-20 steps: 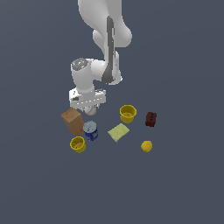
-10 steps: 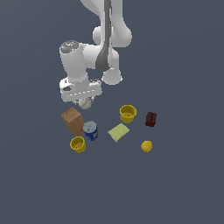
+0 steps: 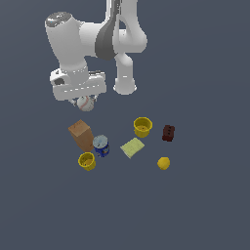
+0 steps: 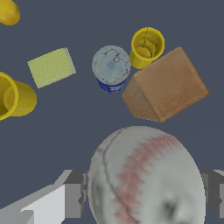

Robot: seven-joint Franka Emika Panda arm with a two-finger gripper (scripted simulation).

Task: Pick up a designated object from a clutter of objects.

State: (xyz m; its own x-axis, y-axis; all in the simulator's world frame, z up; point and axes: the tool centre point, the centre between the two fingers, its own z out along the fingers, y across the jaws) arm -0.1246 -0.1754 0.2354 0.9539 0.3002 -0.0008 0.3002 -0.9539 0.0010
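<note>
My gripper (image 3: 85,103) is shut on the white baseball (image 3: 85,103) with red stitching and holds it well above the floor, up and to the exterior view's left of the clutter. In the wrist view the baseball (image 4: 146,179) fills the near part of the picture between the two fingers (image 4: 72,194). Below it lie the brown box (image 3: 81,135), the blue can (image 3: 101,145), two yellow cups (image 3: 87,161) (image 3: 142,126), the pale yellow-green pad (image 3: 132,147), the yellow lemon (image 3: 163,163) and the dark red block (image 3: 168,133).
The wrist view shows the brown box (image 4: 168,86), the blue can (image 4: 111,68), one yellow cup (image 4: 147,46) behind it, the pad (image 4: 51,67), the other cup (image 4: 13,99) standing upright and the lemon (image 4: 8,12). A dark grey floor (image 3: 205,205) surrounds the items.
The gripper has risen with the baseball in it and shifted towards the exterior view's left, away from the clutter. The other items have not moved.
</note>
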